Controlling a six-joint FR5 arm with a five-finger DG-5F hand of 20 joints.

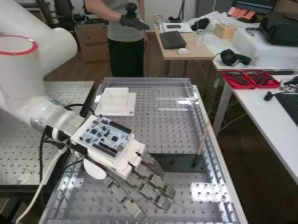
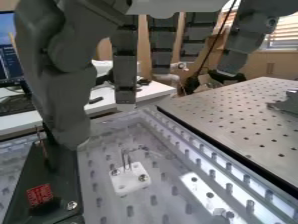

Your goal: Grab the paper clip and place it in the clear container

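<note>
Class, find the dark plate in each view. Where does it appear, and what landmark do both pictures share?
High view: right of centre, just beyond the hand's fingers; dark plate.
Wrist view: beside the small white block; the plate bears a red label.
Shared landmark: the holed board around the plate.

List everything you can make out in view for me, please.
Bench top: one, clear with holes, middle of high view
Base with two prongs: one, white, on bench top
Dark plate: one, near-black, on bench top
Thin rod: one, tan, rising from plate
Stepped block: one, white, on bench top
Holed table: one, grey, beside bench top
Trays: two, red, on white side table
Circuit board: one, blue-white, on back of hand
Arm: one, white, from left
Hand: one, dark grey, over bench top
</note>
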